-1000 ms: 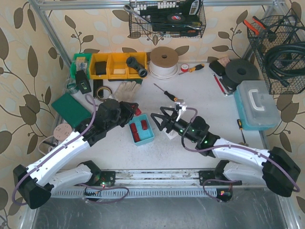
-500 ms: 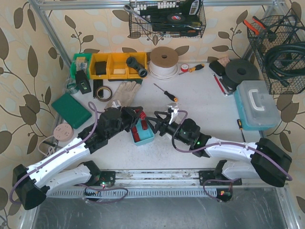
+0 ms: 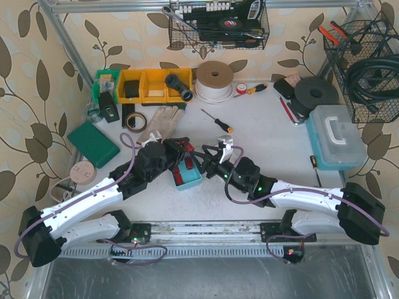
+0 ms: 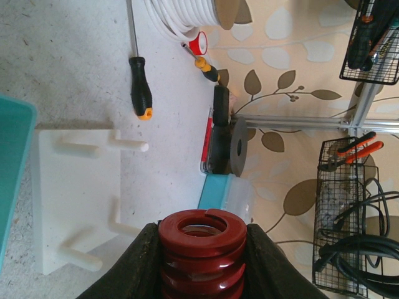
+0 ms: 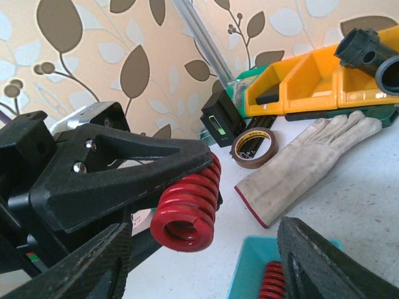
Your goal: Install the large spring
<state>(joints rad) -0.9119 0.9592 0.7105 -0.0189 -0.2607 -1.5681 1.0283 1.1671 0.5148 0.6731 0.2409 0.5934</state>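
Observation:
My left gripper (image 3: 184,149) is shut on the large red spring (image 3: 186,147) and holds it above the table, its axis pointing toward the right arm. In the left wrist view the spring (image 4: 201,249) sits between the black fingers (image 4: 140,261). A white peg fixture (image 4: 75,199) with several pegs lies on the table just beyond it. My right gripper (image 3: 209,159) is open and empty, facing the spring. In the right wrist view the spring (image 5: 187,208) hangs in front of the spread fingers (image 5: 330,261).
A teal tray (image 3: 189,181) with small red springs (image 5: 271,283) sits under both grippers. A glove (image 3: 161,118), tape roll (image 3: 131,120), screwdriver (image 3: 216,121), yellow bins (image 3: 153,85), wire spool (image 3: 215,80) and blue case (image 3: 336,137) lie around.

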